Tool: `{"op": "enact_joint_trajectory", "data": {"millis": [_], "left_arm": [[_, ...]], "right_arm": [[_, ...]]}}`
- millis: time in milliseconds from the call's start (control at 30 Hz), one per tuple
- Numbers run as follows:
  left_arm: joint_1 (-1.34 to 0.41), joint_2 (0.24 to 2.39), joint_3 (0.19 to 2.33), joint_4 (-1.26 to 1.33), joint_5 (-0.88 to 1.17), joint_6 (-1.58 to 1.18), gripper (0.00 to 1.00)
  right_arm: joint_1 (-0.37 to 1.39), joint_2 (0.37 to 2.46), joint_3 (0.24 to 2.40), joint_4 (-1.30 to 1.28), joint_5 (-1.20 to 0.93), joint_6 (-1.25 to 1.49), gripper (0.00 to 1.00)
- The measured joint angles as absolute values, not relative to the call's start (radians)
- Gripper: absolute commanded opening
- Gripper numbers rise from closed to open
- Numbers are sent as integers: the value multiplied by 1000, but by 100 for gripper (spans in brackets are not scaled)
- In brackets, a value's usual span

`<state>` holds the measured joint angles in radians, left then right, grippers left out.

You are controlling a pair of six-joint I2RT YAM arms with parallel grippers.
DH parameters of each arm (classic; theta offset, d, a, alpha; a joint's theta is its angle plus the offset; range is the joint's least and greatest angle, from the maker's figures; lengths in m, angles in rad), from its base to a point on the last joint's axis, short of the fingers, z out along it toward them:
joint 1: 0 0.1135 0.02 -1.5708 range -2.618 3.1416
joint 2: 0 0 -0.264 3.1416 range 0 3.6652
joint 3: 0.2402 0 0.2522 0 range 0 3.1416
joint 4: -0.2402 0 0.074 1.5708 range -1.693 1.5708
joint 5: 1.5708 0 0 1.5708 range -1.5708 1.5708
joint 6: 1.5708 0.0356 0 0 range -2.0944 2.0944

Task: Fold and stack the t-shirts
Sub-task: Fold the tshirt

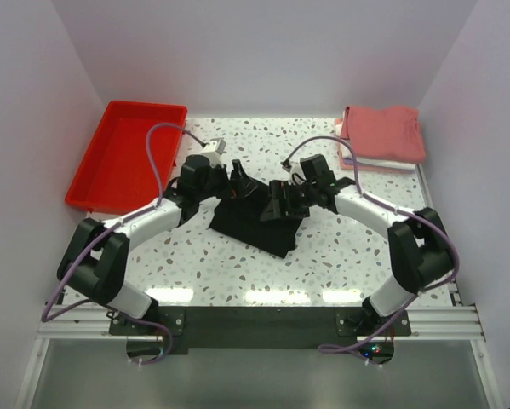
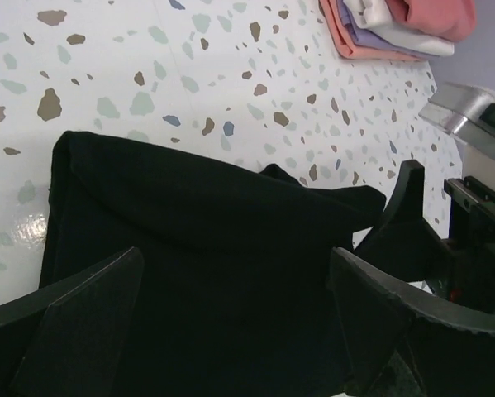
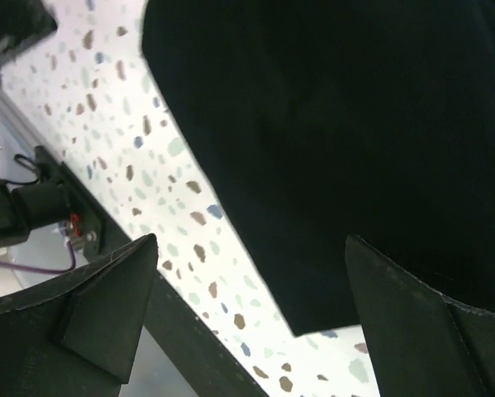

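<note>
My left end effector (image 2: 235, 265) and right end effector (image 3: 251, 248) both stand apart above the black t-shirt (image 1: 256, 226), which lies mostly flat in the middle of the tabletop (image 1: 237, 273). It looks like light, limp cloth that will sag, so I judge the corners along its edge the best hold.

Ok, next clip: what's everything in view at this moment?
black shirt: 1, black, mostly flat at the table's centre
folded stack: 1, salmon-red on top, white and paler layers beneath, far right corner
tray: 1, red, far left corner
table: 1, white with coloured speckles
cables: 2, purple, one along each arm
arms: 2, white and black, bases at the near edge, reaching in to the centre
left gripper: 1, black, open, over the black shirt
right gripper: 1, black, open, over the black shirt's edge
</note>
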<state>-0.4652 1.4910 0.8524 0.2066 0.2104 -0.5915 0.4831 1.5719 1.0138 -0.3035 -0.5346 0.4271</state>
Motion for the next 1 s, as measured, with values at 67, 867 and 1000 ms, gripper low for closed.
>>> {"op": "enact_joint_trajectory", "data": {"millis": [67,867,1000], "left_arm": [[-465,1533,857,232,229,-590,100],[-439,1986,1166,224,351,-559,100],[-435,1979,1151,220,337,-558,100]], "right_arm": [[482,1626,1041,-299,-516,429,99],[361,1911,1225,-252,-375,453,99],[361,1905,1225,-253,-370,451,99]]}}
